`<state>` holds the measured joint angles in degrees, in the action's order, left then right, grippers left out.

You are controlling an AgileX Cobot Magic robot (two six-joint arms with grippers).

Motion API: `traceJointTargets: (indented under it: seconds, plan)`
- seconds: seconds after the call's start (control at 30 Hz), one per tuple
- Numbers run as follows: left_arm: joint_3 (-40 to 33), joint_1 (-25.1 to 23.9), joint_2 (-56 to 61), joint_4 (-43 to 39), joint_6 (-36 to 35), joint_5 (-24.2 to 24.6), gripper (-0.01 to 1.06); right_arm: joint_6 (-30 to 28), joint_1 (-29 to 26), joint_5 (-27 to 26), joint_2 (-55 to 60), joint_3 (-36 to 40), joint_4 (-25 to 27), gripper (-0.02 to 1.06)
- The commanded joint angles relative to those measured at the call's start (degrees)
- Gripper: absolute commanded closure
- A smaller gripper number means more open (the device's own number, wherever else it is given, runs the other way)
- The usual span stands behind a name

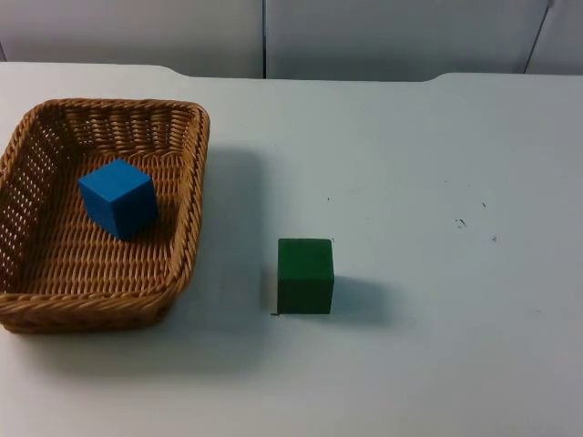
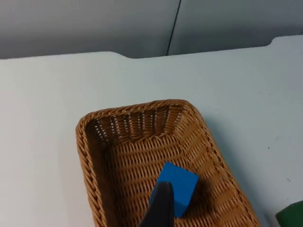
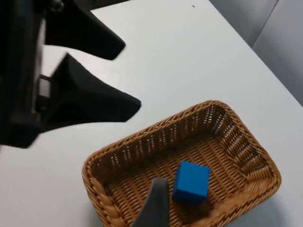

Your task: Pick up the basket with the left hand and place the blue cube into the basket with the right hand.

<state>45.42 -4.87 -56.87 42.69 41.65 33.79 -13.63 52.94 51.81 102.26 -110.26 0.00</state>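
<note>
A woven wicker basket (image 1: pixel 193 196) stands on the white table at the left. A blue cube (image 1: pixel 118 198) lies inside it, tilted against the weave. The left wrist view looks down on the basket (image 2: pixel 86 142) and the blue cube (image 2: pixel 181 182) from above, with my left gripper (image 2: pixel 161 208) short of them. In the right wrist view my left gripper (image 3: pixel 133 75) hangs open over the table beside the basket (image 3: pixel 94 172), holding nothing. My right gripper (image 3: pixel 155 208) is raised high, away from the basket and the blue cube (image 3: pixel 191 182).
A green cube (image 1: pixel 305 275) sits on the table to the right of the basket, a short gap away, and its edge shows as the green cube (image 2: pixel 291 215) in the left wrist view. The grey partition wall (image 1: pixel 273 36) closes the far side.
</note>
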Motion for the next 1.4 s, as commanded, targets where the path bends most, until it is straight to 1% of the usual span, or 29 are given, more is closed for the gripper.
traceJointTargets:
  seconds: [0.0,0.07,0.1,0.13,0.17,0.27,0.3,0.33,0.37,0.43,0.47,0.53,0.6,0.63,0.67,0.7,0.73,0.8,0.93,1.1,1.23,1.3,1.37]
  plan:
    - [-0.1,-0.2,2.6,-3.4,-2.9,1.2,0.3,-0.1,0.2,-1.5,-1.4,1.0,-1.3,0.29]
    - [-0.1,-0.2,5.9,-7.6,-5.7,1.8,0.3,0.4,0.2,-5.1,-5.6,6.0,-2.3,0.3]
    - [-0.1,-0.2,7.1,-8.5,-6.8,2.2,0.3,1.8,0.2,-7.0,-7.9,9.0,-3.7,0.3]
    - [-0.1,-0.2,8.2,-8.8,-7.3,2.5,0.3,3.1,0.2,-8.7,-10.0,12.4,-5.0,0.3]
    - [-0.1,-0.2,8.2,-8.8,-7.3,2.5,0.3,3.1,0.2,-8.7,-10.0,12.4,-5.0,0.3]
    - [-0.1,-0.2,10.7,-8.6,-7.4,4.7,0.3,3.2,0.2,-14.8,-17.0,23.6,-5.1,0.3]
    - [-0.1,-0.2,10.7,-8.6,-7.4,4.7,0.3,3.2,0.2,-14.8,-17.0,23.6,-5.1,0.3]
    - [-0.1,-0.2,12.0,-8.5,-7.6,6.2,0.3,3.2,0.2,-17.9,-20.6,29.1,-5.1,0.3]
    - [-0.1,-0.2,12.3,-8.5,-7.8,6.7,0.3,3.2,0.2,-18.9,-21.7,31.0,-5.1,0.3]
    - [-0.1,-0.2,13.9,-8.5,-7.8,8.9,0.3,3.2,0.2,-23.1,-26.5,39.7,-5.1,0.3]
    - [-0.1,-0.2,13.9,-8.5,-7.8,8.9,0.3,3.2,0.2,-23.1,-26.5,39.7,-5.1,0.3]
    - [-0.1,-0.2,15.9,-8.5,-7.8,12.3,0.3,4.2,0.2,-25.8,-30.4,46.0,-5.0,0.3]
    - [-0.1,-0.2,18.0,-8.3,-8.8,14.5,0.3,4.8,0.2,-28.1,-33.6,50.8,-5.0,0.3]
    - [-0.1,-0.2,19.0,-8.3,-10.2,15.2,0.3,5.1,0.2,-28.6,-35.3,52.9,-5.0,0.3]
    - [-0.1,-0.2,19.0,-8.3,-10.2,15.2,0.3,5.1,0.2,-28.6,-35.3,52.9,-5.0,0.3]
    - [-0.1,-0.2,20.3,-8.3,-10.8,16.0,0.3,5.6,0.2,-29.1,-37.0,54.6,-5.0,0.3]
    - [-0.1,-0.2,22.4,-8.7,-10.8,18.2,0.3,6.2,0.2,-29.5,-39.3,56.5,-5.0,0.3]
    - [-0.1,-0.2,22.9,-8.8,-10.8,19.0,0.3,6.2,0.2,-29.5,-40.2,57.1,-5.0,0.3]
    - [-0.2,-0.2,30.4,-9.0,-10.8,24.0,0.3,6.4,0.2,-28.8,-47.3,61.6,-4.7,0.3]
    - [-0.2,-0.2,36.0,-10.6,-13.4,25.0,0.3,6.4,0.2,-28.9,-51.6,65.2,-4.7,0.3]
    - [-0.2,-0.2,44.1,-16.0,-19.2,26.8,0.3,6.4,0.2,-29.0,-57.3,71.3,-4.7,0.3]
    - [-0.2,-0.2,45.8,-17.5,-20.6,27.4,0.3,6.4,0.2,-29.3,-58.3,72.6,-4.7,0.3]
    - [-0.2,-0.2,48.5,-22.2,-25.3,28.6,0.3,7.7,0.2,-29.6,-60.5,74.4,-4.7,0.3]
